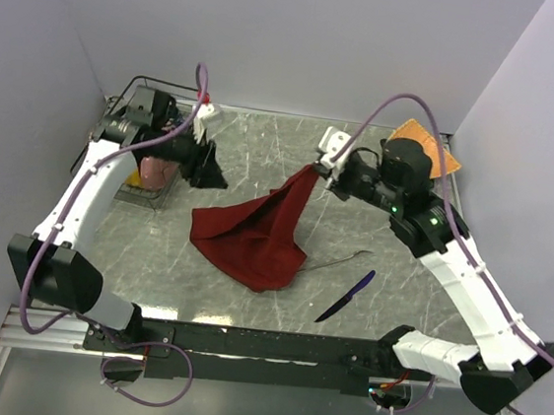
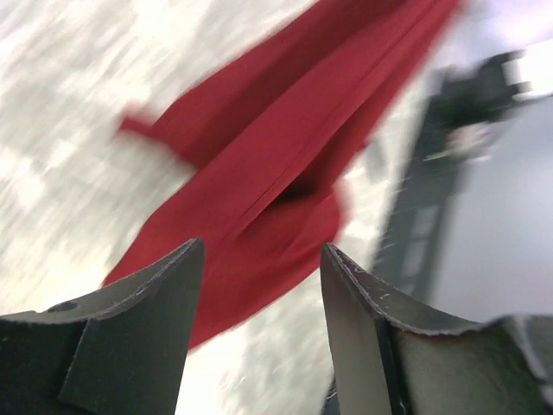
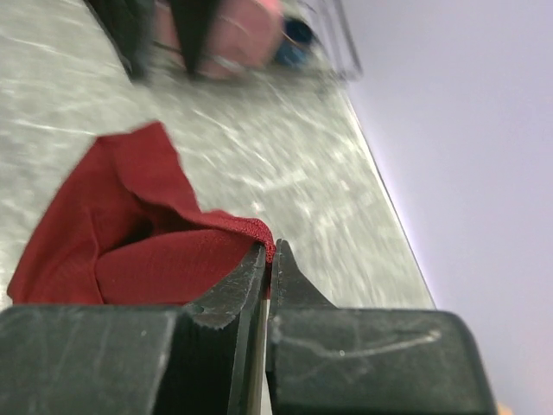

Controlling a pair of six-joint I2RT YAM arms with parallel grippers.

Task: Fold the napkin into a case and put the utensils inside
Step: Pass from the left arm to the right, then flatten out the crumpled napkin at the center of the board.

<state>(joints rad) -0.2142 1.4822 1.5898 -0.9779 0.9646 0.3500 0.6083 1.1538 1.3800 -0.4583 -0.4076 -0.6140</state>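
The dark red napkin point(image 1: 258, 230) hangs from one lifted corner, the rest bunched on the table. My right gripper point(image 1: 318, 167) is shut on that corner, as the right wrist view shows point(image 3: 269, 252). My left gripper point(image 1: 211, 173) is open and empty, left of the napkin and above the table; the left wrist view shows the napkin point(image 2: 285, 156) beyond its spread fingers point(image 2: 164, 294). The silver fork point(image 1: 336, 262) lies partly under the napkin's right edge. The blue-purple knife point(image 1: 346, 295) lies at the front right.
A wire rack point(image 1: 147, 169) with coloured plates stands at the back left, behind my left gripper. An orange woven mat point(image 1: 418, 138) lies at the back right corner, partly under my right arm. Walls close three sides.
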